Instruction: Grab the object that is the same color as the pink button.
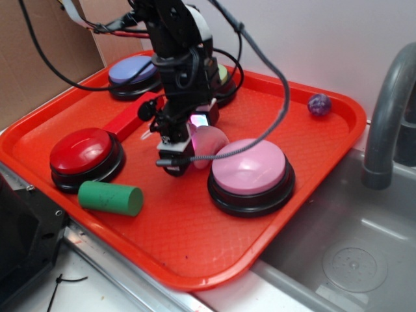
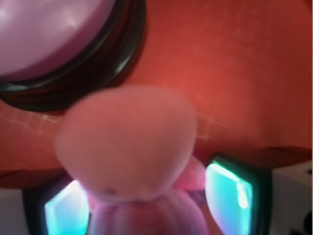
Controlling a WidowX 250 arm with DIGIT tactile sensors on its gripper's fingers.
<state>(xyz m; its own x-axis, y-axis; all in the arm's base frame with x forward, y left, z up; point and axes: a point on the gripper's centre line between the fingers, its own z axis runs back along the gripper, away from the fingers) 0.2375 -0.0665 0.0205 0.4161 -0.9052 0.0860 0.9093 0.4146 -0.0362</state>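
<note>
a wide red plastic tray (image 1: 195, 253) with a raised rim sits on the bench beside a steel sink (image 1: 351, 253) with a grey curved faucet (image 1: 387, 117). the black robot arm (image 1: 179, 52) reaches down over the middle of the tray. just right of it stands the large round button with a glossy pink dome and black base (image 1: 250, 174); a like button with a red dome (image 1: 86, 156) sits at the tray's left, a blue-domed one (image 1: 133, 75) at the back, and a green-topped one (image 1: 223, 75) is mostly hidden behind the arm. a green cylinder block (image 1: 110, 197) lies on its side in front of the red button, and a red bar-shaped block (image 1: 127, 120) lies behind it. the claw (image 1: 185, 146) is starting to close on the small soft pink plush toy (image 1: 207, 143), which sits between its fingers, right beside the pink button. in the wrist view the toy (image 2: 129, 147) fills the gap between the lit pads (image 2: 227, 193), blurred. a small purple ball (image 1: 318, 104) rests near the far right corner.
</note>
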